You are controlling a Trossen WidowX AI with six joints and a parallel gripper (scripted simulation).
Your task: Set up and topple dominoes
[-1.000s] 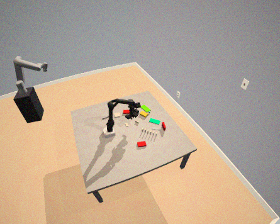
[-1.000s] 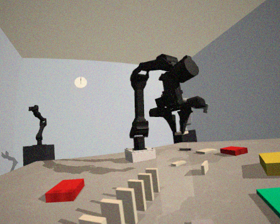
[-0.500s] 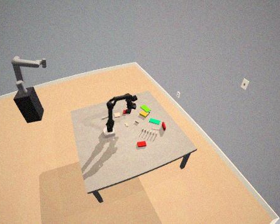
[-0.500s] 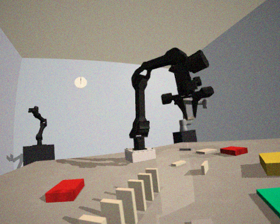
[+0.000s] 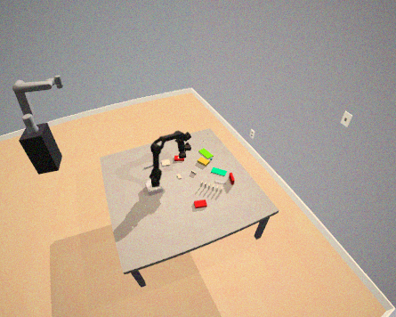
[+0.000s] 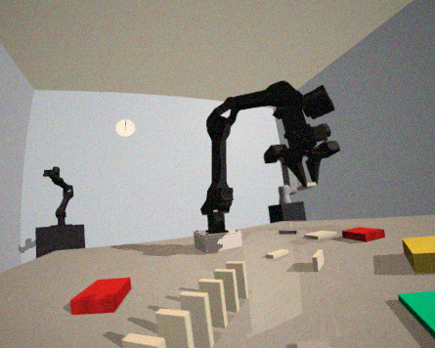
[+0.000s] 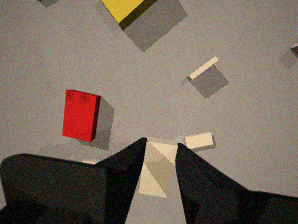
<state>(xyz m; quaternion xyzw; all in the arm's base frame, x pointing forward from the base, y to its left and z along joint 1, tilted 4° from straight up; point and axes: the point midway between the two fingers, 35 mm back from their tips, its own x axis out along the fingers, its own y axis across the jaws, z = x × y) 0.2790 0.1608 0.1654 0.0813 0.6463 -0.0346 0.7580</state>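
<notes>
My gripper (image 5: 182,156) (image 6: 309,184) (image 7: 160,145) is shut on a cream domino (image 6: 305,188) (image 7: 153,181), high above the table's far part in the exterior view. The row of standing cream dominoes (image 5: 209,186) (image 6: 196,313) runs toward the camera there; its nearest one is cut off by the frame edge. Another domino (image 5: 193,172) (image 6: 318,260) (image 7: 204,68) stands apart from the row. A small cream block (image 5: 179,176) (image 6: 278,253) (image 7: 199,140) lies flat near it. The fingers hide part of the held domino.
A red block (image 5: 180,159) (image 6: 363,234) (image 7: 80,116) and a flat cream piece (image 5: 165,163) (image 6: 321,235) lie near the arm. A yellow block (image 5: 203,161) (image 6: 432,254), lime block (image 5: 206,153) and teal block (image 5: 219,172) lie beyond. Red blocks (image 5: 200,204) (image 5: 231,178) flank the row.
</notes>
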